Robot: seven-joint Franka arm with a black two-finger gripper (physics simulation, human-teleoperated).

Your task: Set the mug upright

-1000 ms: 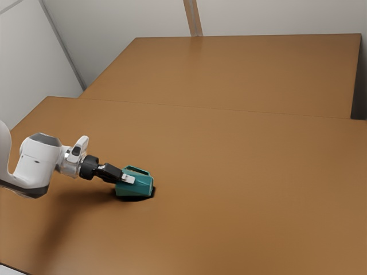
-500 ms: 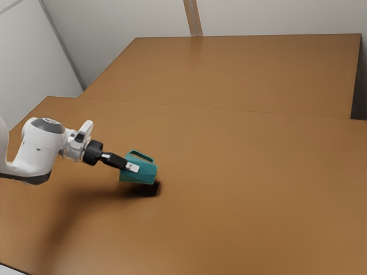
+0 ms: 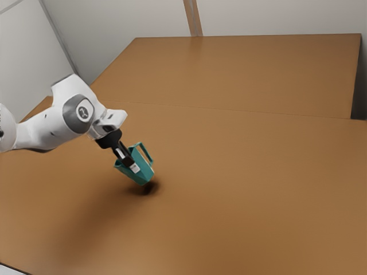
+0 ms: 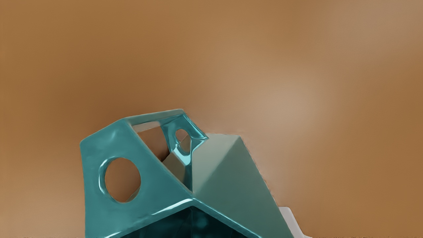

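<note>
Teal faceted glossy mug with an angular, holed handle (image 3: 137, 175): tilted, not upright, near part of the scene, left of the exterior view's centre. Mouth toward the hand, base angled down to the exterior view's right, handle on the exterior view's right side. Black two-finger gripper (image 3: 133, 166): jaws grasping the mug, pale fingertip (image 4: 289, 218) against its outer wall, other contact hidden. Dark shadow (image 3: 150, 188) by the base; table contact unclear. White jointed arm (image 3: 66, 117) in from left. Brown smooth table (image 3: 246, 189) below, brown flat surface (image 3: 246, 74) at far side.
</note>
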